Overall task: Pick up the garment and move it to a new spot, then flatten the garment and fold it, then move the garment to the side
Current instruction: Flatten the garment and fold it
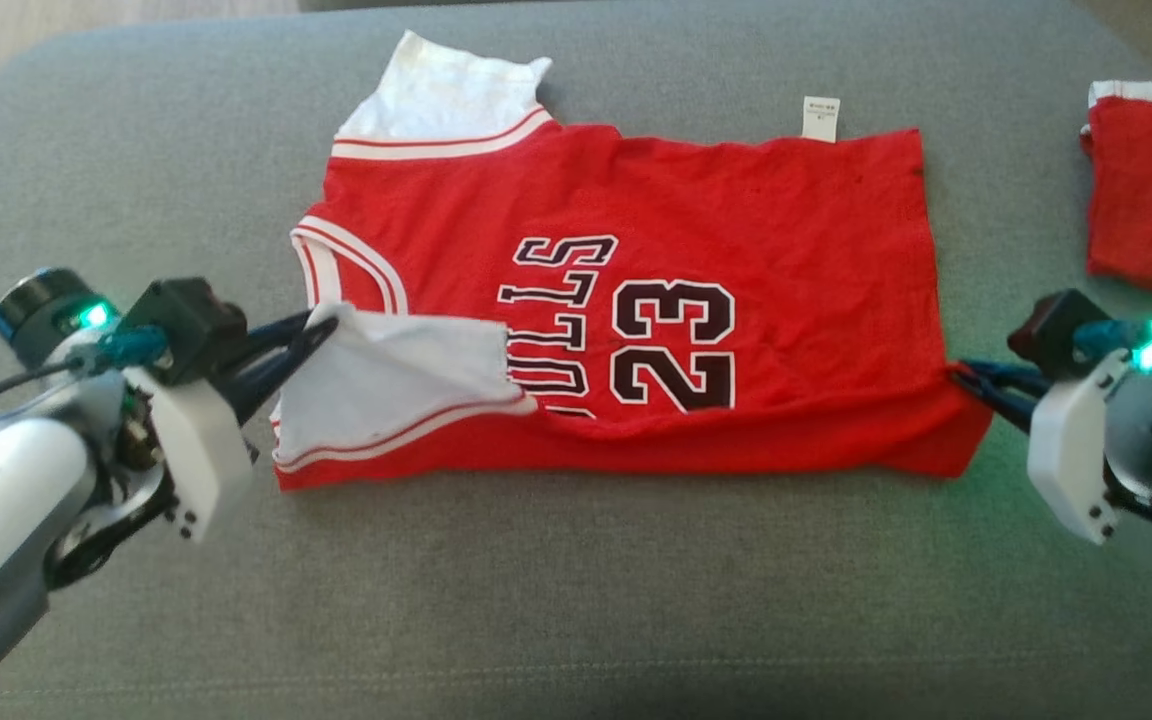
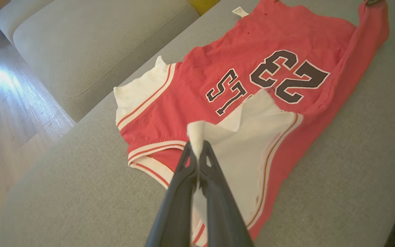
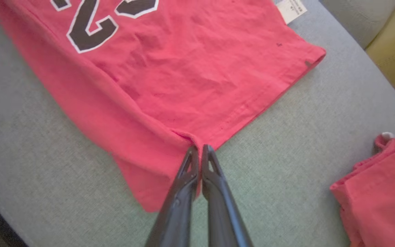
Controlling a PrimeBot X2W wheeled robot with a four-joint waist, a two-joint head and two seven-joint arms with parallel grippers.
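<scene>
The garment (image 1: 766,250) is a red basketball jersey with white trim and a black "23", spread across a grey cushion (image 1: 576,600). My left gripper (image 1: 321,328) is shut on the white shoulder strap (image 2: 245,144), which is lifted and folded over the chest lettering. At the opposite end my right gripper (image 1: 958,377) is shut on the red hem (image 3: 183,135), with the near edge folded over the front. In the left wrist view the left gripper (image 2: 197,145) pinches white cloth; the right gripper (image 3: 197,149) bites the hem fold in its own view.
Another folded red garment (image 1: 1151,190) with white trim lies at the cushion's right end, also seen as red cloth (image 3: 382,192). A second grey cushion (image 2: 91,44) and wooden floor (image 2: 9,113) lie beyond the left side. A white label (image 1: 820,118) sticks out at the far edge.
</scene>
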